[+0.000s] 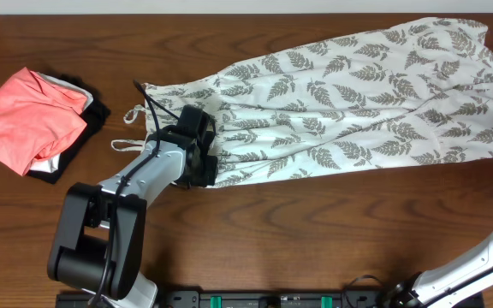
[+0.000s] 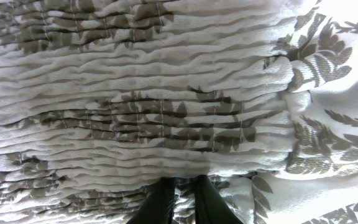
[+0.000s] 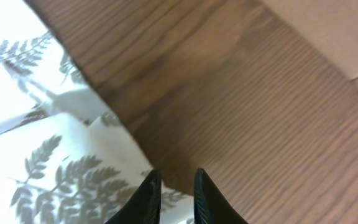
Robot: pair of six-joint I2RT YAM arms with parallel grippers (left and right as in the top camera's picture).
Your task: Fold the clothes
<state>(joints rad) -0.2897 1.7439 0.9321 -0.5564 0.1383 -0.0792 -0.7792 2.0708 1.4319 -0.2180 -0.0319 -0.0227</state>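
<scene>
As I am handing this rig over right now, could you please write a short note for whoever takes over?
Left gripper: nearly shut, low over the dress bodice; a grip is not visible.
Right gripper: slightly open, at the hem edge.
Dress: laid out full length on the table, straps to the left.
Done: no fold visible.
To do: every fold.
</scene>
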